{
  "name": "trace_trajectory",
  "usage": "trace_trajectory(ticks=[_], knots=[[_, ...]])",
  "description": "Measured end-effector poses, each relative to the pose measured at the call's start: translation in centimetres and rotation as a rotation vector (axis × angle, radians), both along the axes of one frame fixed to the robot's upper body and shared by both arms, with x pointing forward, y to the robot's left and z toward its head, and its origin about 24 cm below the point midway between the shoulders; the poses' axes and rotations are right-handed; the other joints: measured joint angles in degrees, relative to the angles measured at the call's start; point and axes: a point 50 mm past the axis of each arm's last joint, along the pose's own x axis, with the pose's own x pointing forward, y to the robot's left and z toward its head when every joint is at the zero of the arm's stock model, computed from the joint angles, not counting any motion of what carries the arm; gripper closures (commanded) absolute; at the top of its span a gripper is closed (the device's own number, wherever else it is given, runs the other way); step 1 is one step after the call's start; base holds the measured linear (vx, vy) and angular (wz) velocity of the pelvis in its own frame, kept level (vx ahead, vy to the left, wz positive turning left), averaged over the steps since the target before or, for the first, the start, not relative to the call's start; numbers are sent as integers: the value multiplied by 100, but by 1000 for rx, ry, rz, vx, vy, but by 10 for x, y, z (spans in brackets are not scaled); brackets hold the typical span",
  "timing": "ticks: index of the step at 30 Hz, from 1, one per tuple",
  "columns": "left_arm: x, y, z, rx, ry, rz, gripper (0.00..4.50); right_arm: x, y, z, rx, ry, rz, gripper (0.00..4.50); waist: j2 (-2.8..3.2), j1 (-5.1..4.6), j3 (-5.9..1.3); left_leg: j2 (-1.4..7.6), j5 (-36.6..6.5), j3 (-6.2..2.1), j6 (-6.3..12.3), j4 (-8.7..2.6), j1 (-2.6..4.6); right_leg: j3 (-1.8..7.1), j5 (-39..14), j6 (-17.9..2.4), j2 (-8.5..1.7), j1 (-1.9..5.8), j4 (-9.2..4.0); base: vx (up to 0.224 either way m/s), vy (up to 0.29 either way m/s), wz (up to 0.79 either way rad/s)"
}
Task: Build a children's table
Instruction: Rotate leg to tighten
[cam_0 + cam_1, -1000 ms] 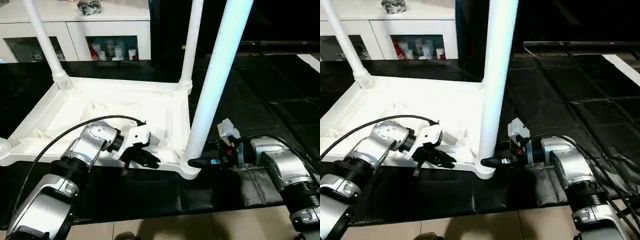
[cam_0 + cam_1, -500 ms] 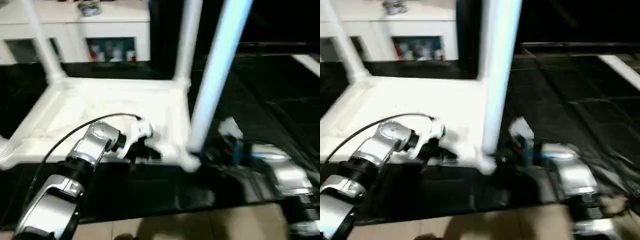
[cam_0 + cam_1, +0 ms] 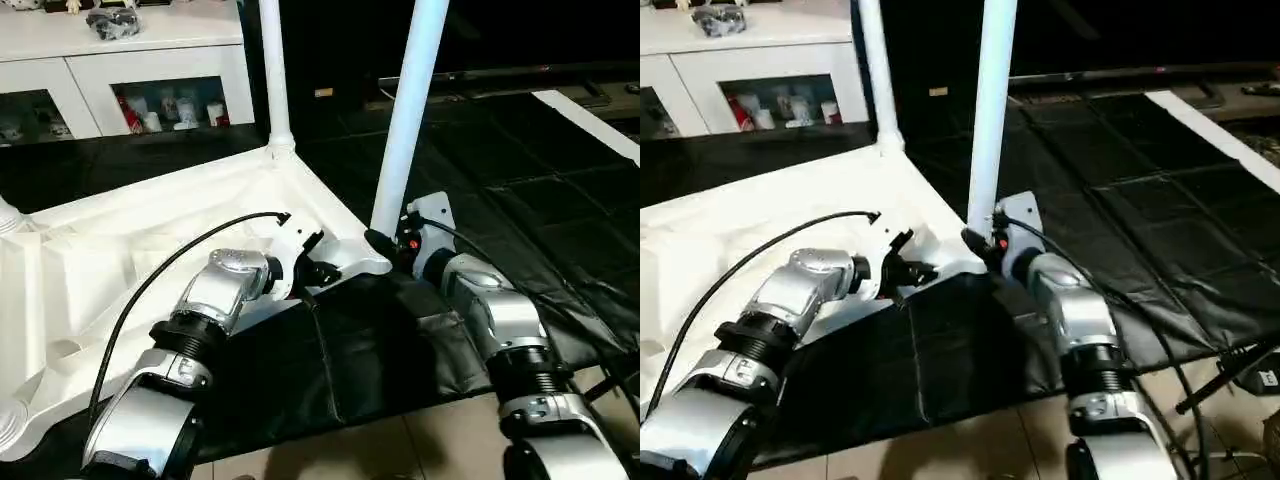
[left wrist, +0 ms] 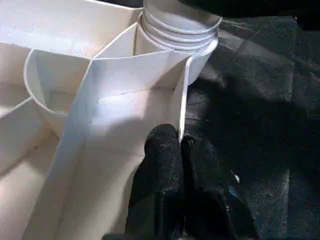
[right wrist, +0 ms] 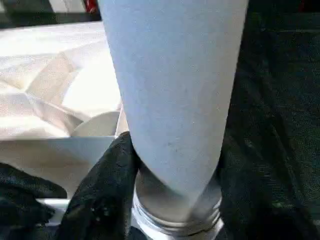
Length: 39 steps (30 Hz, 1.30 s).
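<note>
Your table top point(image 3: 150, 250) lies upside down on the black mat point(image 3: 380, 350). The right gripper point(image 3: 385, 245) clamps the near-corner leg point(image 3: 405, 120); the left gripper point(image 4: 181, 150) pinches the rim. At least three legs stand.

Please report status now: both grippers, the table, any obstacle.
Left gripper pinching table top rim near corner socket. Right gripper shut round near leg base. Black mat underneath, nothing blocking.
</note>
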Motion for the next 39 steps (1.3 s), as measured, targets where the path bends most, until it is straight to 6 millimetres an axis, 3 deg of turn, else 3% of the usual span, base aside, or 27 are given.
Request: trace_trajectory(ticks=[11,18,24,31,33,39], knots=[[-4,6,0,-1,-34,-89,450,-12,-7,-2,53,-25,90,77,2,26,1,0,-2,2,1,-9,-3,0,-1,1,0,-4,-8,0,0,0],[-11,19,0,17,-40,-229,450,-32,-32,0,35,-27,327,7,2,166,2,1,-6,2,-6,-9,-1,0,0,1,0,-3,-4,0,0,0],[-18,33,2,47,-43,-364,450,-45,-46,3,-4,-8,497,7,0,306,3,0,-7,3,-10,-3,0,1,2,-1,-1,2,-5,0,0,0],[-33,43,4,65,-28,-578,450,-55,-47,8,-8,13,704,7,-1,480,3,2,-7,6,-10,-1,-3,0,1,0,-3,5,-3,0,0,0],[-36,44,4,75,-23,-629,450,-57,-48,9,2,18,740,7,-1,511,3,3,-6,15,-9,-1,-2,4,1,0,-5,9,-3,0,0,0],[-39,40,3,78,-37,-697,450,-58,-43,6,23,50,813,66,-3,518,2,3,-6,19,-8,8,-1,10,1,0,-6,20,-2,0,0,0]])
